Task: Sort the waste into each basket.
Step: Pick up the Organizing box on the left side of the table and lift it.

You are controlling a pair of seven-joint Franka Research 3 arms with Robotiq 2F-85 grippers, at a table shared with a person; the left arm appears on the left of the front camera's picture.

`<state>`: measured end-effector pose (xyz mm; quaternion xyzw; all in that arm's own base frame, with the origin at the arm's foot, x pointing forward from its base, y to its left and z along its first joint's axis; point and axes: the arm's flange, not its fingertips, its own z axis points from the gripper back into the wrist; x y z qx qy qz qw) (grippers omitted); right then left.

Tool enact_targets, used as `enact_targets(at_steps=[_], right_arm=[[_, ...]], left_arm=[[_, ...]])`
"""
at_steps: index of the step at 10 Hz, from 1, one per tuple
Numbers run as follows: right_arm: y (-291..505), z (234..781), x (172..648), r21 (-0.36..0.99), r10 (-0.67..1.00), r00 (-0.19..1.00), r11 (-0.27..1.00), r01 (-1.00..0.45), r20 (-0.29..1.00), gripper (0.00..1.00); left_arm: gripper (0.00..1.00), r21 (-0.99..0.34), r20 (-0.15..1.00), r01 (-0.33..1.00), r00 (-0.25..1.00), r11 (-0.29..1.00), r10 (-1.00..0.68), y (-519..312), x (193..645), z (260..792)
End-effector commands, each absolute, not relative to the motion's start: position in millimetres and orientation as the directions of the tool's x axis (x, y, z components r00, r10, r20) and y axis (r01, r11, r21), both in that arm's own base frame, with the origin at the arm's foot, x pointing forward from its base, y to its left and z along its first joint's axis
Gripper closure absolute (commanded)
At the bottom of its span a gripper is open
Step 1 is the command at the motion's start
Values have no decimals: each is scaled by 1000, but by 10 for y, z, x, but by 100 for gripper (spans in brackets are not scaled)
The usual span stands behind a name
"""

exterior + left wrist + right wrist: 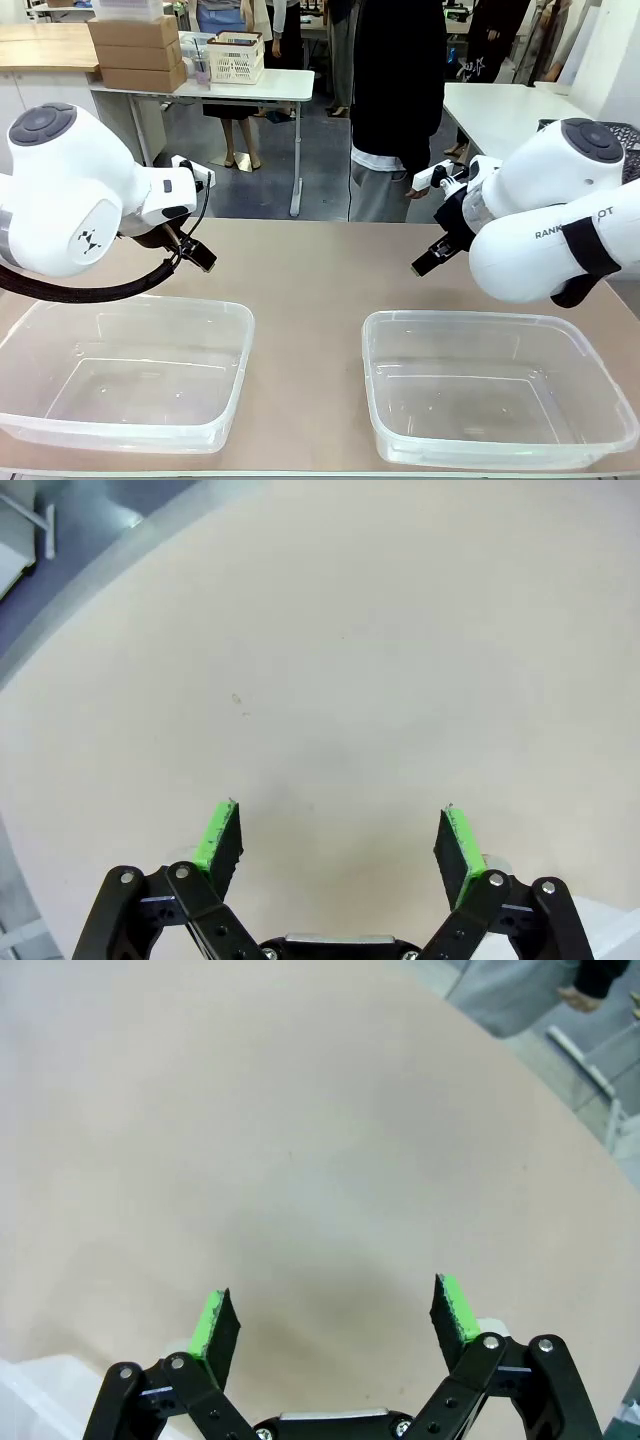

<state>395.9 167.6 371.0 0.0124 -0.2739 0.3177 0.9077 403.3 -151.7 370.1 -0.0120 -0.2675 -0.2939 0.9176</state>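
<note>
Two see-through plastic tubs stand empty at the table's near side, the left tub (pixel 130 306) and the right tub (pixel 470 318). No bottle or foil wrapper shows in any view, and the dark slate-blue basket is out of view. My left gripper (pixel 200 257) hangs above the bare table behind the left tub; in its wrist view the left gripper (pixel 340 825) is open with nothing between its pads. My right gripper (pixel 426 264) hovers behind the right tub, and the right gripper (pixel 335 1305) is likewise open and empty. A corner of the right tub (pixel 25 1395) shows low in the right wrist view.
A person in a black top (pixel 398 90) stands at the table's far edge, one hand (pixel 578 998) hanging by the side. The beige tabletop (pixel 310 270) stretches between the arms. Behind, another table holds cardboard boxes (pixel 138 52) and a white lattice basket (pixel 236 58).
</note>
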Motion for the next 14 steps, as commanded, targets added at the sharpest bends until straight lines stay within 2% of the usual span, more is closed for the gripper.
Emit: enact_targets(at_steps=[1, 2, 3, 4, 5, 6, 7, 8, 9, 11, 12, 13, 14], right_arm=[[1676, 3710, 3959, -152, 570, 648, 798, -583, 505, 0], [1592, 3957, 3876, -97, 516, 664, 823, -560, 541, 0], [1478, 4384, 3684, -77, 458, 693, 859, -506, 557, 0], [1359, 4734, 3431, -88, 458, 680, 859, -504, 572, 0], [1249, 5019, 3088, -92, 458, 690, 863, -497, 561, 0], [1115, 5122, 2661, -49, 456, 683, 849, -526, 570, 0], [1077, 5020, 2477, -15, 445, 705, 850, -526, 553, 0], [1103, 4834, 2393, -19, 443, 727, 860, -510, 525, 0], [1283, 5389, 3086, -74, 468, 678, 848, -524, 567, 0], [1283, 5389, 3086, -74, 468, 678, 848, -524, 567, 0], [1240, 5504, 2878, -59, 468, 692, 848, -526, 549, 0], [1162, 5569, 2823, 220, 356, 705, 780, -585, 613, 0], [911, 5684, 2687, 521, 175, 764, 637, -569, 621, 0]], left_arm=[[0, 135, 498, 546, 684, 827, -533, -1516, 4033, 3702], [0, 135, 498, 546, 684, 827, -533, -1517, 4033, 3701], [0, 26, 506, 535, 722, 845, -472, -1518, 3936, 4046], [0, -28, 452, 445, 804, 895, -386, -1483, 3732, 4474], [0, -23, 479, 437, 794, 899, -373, -1415, 3401, 4784], [0, -97, 518, 509, 760, 856, -393, -1254, 2958, 4967], [0, -54, 530, 491, 752, 870, -392, -1164, 2725, 4947], [0, -87, 533, 528, 741, 845, -408, -1171, 2565, 4888], [0, -56, 512, 496, 759, 866, -402, -1428, 3263, 5109], [0, -56, 512, 496, 759, 866, -402, -1428, 3263, 5109], [0, -61, 519, 503, 754, 862, -403, -1356, 3052, 5322], [0, -323, 465, 610, 768, 723, -440, -1148, 3037, 5336], [0, -566, 356, 507, 862, 650, -361, -854, 3062, 5363]])
